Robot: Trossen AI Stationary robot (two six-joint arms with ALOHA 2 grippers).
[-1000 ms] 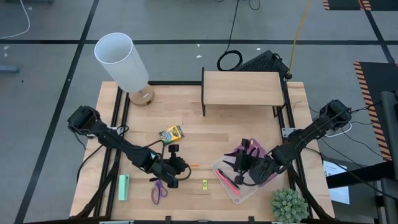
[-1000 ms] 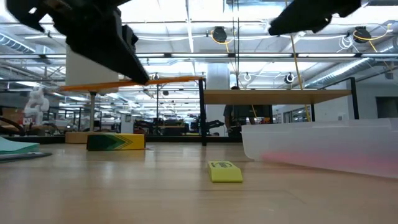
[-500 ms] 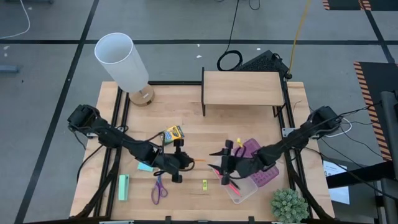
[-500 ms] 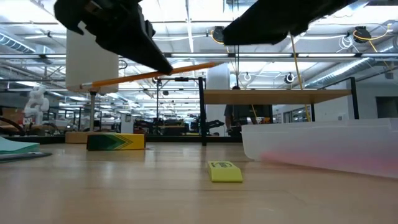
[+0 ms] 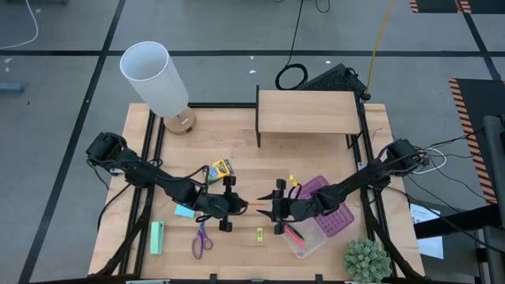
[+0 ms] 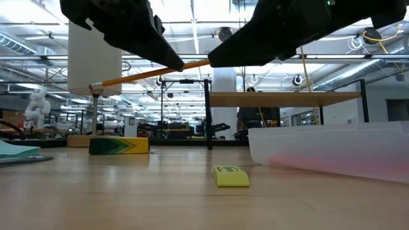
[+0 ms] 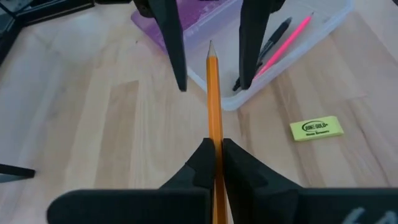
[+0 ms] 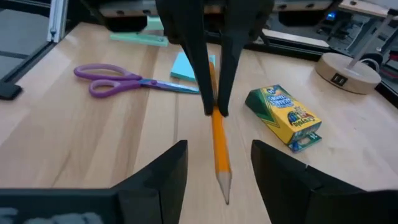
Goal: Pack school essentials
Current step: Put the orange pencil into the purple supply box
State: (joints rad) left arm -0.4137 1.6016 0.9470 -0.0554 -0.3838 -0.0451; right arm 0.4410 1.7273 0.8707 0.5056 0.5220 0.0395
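Above table: orange pencil (image 7: 213,106) (sharpened), left pincer (image 7: 214,163) clamping.

Light wooden table (image 5: 245,146) carries: lamp base (image 5: 180,121) at 10 o'clock, small wooden shelf (image 5: 306,112) at 1, yellow crayon box (image 5: 218,169) near centre, blue note pad (image 5: 185,211), green stapler (image 5: 157,237) and purple scissors (image 5: 202,241) at 7–8, small yellow eraser (image 5: 259,233) at 6, clear bin (image 5: 309,241) at 5, potted plant (image 5: 366,260) at 4–5.

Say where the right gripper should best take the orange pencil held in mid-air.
Probably the bare tip half of the orange pencil, approached head-on. The left gripper is shut on its rear part, so the pointed end juts free between the open fingers of the right gripper.
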